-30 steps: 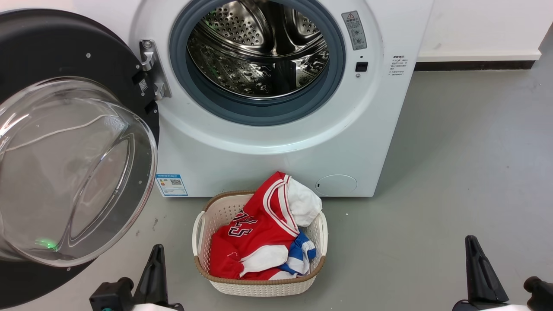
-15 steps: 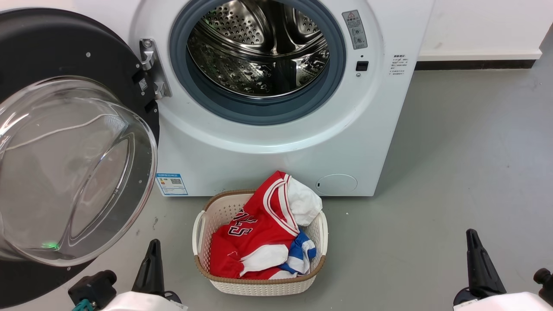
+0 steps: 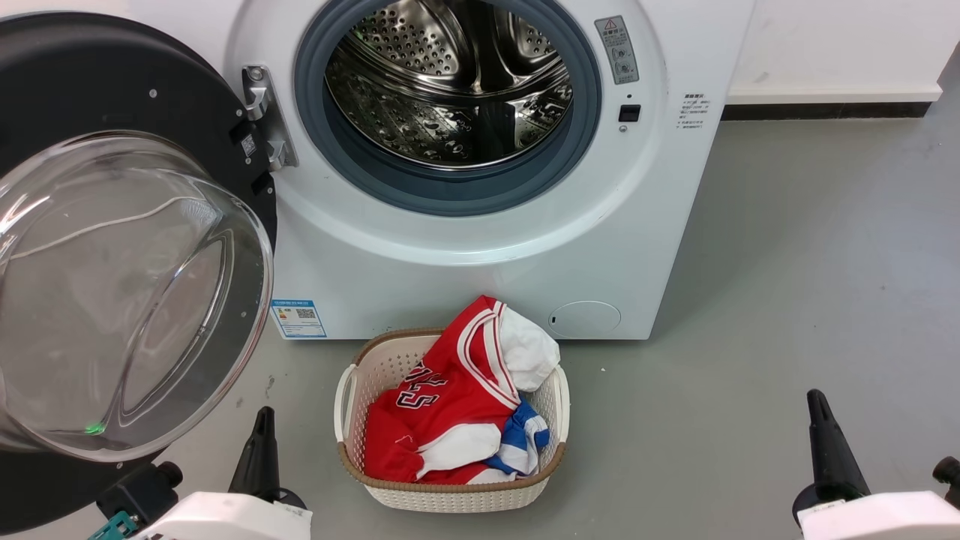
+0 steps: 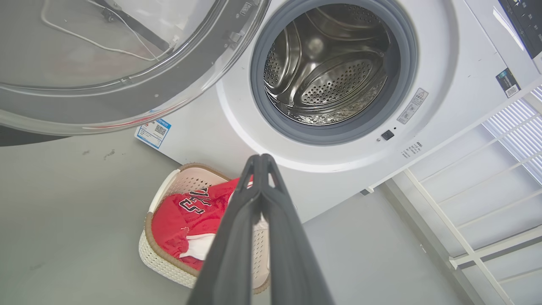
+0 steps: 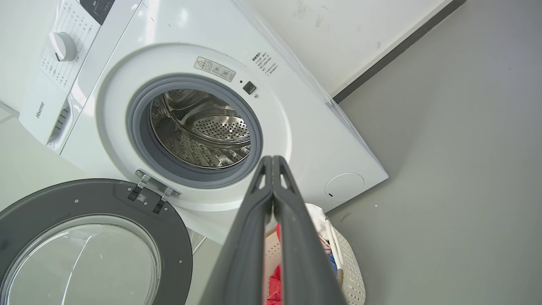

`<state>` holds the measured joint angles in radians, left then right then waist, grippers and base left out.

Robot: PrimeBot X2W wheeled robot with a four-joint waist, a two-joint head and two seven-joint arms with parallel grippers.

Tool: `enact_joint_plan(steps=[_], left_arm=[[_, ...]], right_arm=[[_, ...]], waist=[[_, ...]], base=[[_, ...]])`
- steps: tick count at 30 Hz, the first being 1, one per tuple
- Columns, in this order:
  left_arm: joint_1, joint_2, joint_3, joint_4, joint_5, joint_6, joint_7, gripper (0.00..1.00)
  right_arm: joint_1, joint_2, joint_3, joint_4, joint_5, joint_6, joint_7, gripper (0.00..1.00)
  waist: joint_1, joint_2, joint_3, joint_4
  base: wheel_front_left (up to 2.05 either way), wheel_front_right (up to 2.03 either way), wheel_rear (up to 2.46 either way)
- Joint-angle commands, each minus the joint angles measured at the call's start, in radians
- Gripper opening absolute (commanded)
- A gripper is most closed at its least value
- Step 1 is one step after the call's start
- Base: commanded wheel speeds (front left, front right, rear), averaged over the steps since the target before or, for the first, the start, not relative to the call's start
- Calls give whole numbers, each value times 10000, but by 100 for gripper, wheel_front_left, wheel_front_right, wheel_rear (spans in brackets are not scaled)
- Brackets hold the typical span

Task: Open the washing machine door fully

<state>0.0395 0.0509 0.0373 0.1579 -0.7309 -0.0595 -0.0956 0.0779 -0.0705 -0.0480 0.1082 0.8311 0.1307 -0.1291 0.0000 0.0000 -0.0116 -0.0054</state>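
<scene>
The washing machine [image 3: 465,277] is a white front-loader with its steel drum [image 3: 450,82] exposed. The washing machine door [image 3: 90,82], a black disc with a clear glass bowl [image 3: 127,292], stands swung out to the left on its metal hinge [image 3: 262,120]. It also appears in the left wrist view [image 4: 127,97] and the right wrist view [image 5: 84,199]. My left gripper [image 3: 262,420] is low, just right of the door's bottom edge and apart from it, shut on nothing [image 4: 261,157]. My right gripper [image 3: 816,405] hovers over bare floor at the lower right, shut and empty [image 5: 272,157].
A white woven basket [image 3: 450,499] holding a red jersey [image 3: 442,405] and other clothes sits on the grey floor in front of the machine, between my two grippers. A white wall with a dark skirting [image 3: 825,112] runs behind at the right.
Both grippers have crept up the head view and their pale forearms have come into sight at the bottom edge. The door has not moved.
</scene>
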Motion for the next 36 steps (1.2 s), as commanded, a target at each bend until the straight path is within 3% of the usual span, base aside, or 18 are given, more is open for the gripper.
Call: enact_joint_plan(steps=[1,36], left_arm=[[-282,2,60,-72,-366,-56,80,0],[-932,-3,424,390,-4507,-388,1085,0]], right_arm=[[-365,-98,2,-47,347,1,73,0],[-1127,-125,-102,633,4202,1,1055,0]], waist=[[0,0,2,1],[0,0,60,22]], base=[[0,0,0],[0,0,0]])
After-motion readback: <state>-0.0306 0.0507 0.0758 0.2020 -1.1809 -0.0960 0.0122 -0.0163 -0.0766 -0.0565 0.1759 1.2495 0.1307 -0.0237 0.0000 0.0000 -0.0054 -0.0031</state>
